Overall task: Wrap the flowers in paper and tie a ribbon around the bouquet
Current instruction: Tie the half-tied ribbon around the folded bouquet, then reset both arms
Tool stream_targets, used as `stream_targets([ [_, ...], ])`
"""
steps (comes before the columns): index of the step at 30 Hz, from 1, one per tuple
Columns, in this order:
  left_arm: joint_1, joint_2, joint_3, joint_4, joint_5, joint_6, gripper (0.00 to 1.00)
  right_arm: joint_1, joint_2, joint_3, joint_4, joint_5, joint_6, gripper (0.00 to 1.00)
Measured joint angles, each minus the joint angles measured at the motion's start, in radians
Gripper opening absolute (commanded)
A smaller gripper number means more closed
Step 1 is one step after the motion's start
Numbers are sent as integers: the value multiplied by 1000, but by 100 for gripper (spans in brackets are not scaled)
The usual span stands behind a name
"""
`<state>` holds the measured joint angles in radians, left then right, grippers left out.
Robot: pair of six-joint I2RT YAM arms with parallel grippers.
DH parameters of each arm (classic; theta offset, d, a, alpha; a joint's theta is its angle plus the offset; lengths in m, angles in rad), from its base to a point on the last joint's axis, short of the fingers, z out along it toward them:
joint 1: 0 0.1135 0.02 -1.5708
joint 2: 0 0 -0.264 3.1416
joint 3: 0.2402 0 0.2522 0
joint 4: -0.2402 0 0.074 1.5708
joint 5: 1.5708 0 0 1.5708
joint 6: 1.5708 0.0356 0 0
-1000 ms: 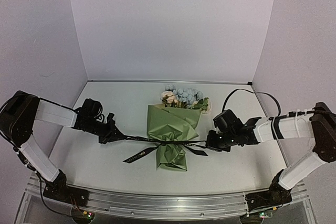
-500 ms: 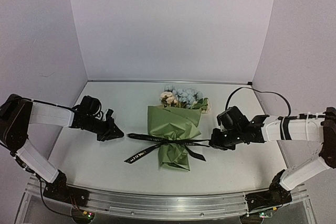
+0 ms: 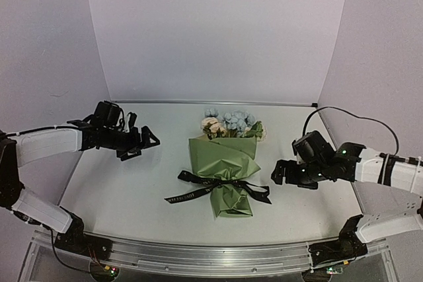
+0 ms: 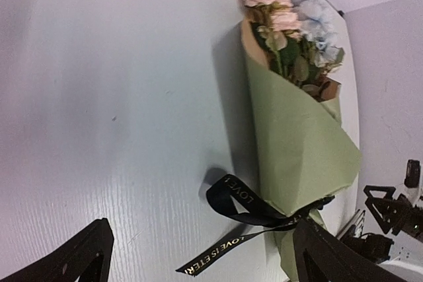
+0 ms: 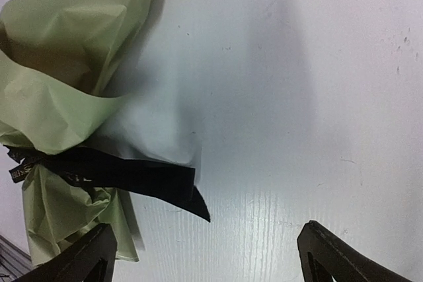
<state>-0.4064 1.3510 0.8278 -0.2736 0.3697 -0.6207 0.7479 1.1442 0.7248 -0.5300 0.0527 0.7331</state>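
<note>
Tied bouquet flat on the tabletop, between two wide-open, empty hands.
Apart from the left hand, nearer the right hand, touching neither. Long axis near-to-far, slightly tilted: flowers toward the back wall, paper tail toward the arm bases, ribbon knotted across the narrow waist.

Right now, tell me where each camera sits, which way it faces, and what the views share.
Top: above and behind the arms, looking down at the table; both arms, left claw and right claw show.
Left wrist: on the left arm, facing the bouquet from its left; own fingertips at bottom.
Right wrist: on the right arm, looking down at the ribbon; own fingertips at bottom.
Shared: all three show bouquet and ribbon.
</note>
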Motion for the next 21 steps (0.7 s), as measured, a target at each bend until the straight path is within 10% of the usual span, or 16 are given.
stream_targets([
  [21, -12, -41, 304, -24, -183, 53, 100, 0, -238, 149, -52, 284, -156, 98],
])
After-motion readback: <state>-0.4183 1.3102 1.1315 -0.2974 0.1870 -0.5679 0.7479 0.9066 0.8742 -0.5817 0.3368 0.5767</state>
